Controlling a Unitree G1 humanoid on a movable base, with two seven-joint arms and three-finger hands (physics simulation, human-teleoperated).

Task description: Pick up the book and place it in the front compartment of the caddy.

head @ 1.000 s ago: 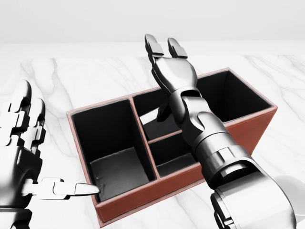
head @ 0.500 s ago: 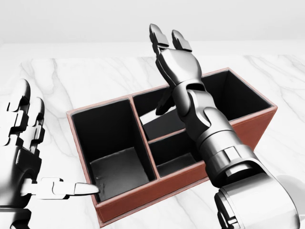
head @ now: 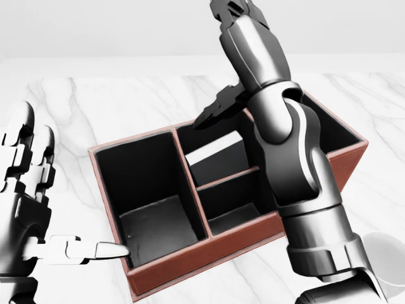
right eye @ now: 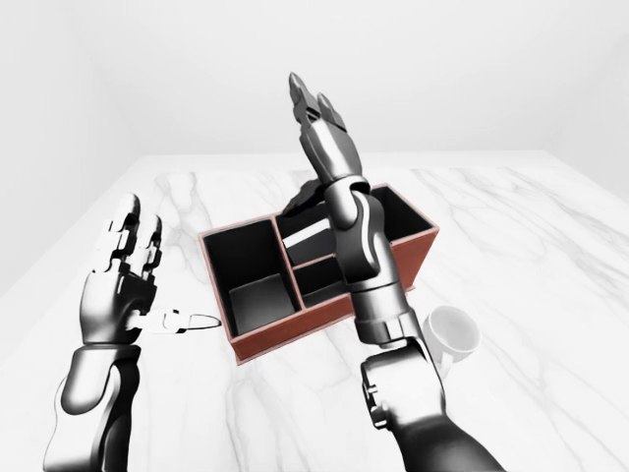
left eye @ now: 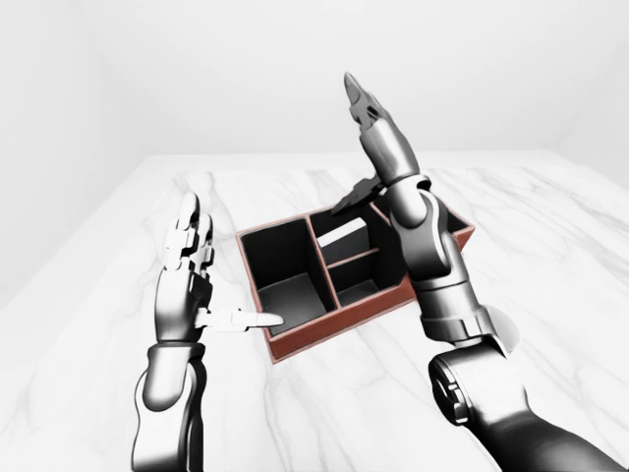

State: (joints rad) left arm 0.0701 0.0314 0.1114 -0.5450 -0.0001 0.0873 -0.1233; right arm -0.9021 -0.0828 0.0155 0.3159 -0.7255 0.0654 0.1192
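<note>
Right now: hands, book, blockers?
Left hand open beside caddy. Right hand open, raised above it. Dark flat thing, likely the book, lies in the middle section. White cup stands right of caddy.

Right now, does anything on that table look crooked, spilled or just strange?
Nothing is spilled or broken. The caddy sits skewed on the marble table, and a dark flat thing, perhaps the book, leans tilted in one compartment. Both hands are open, the right hand raised high.
</note>
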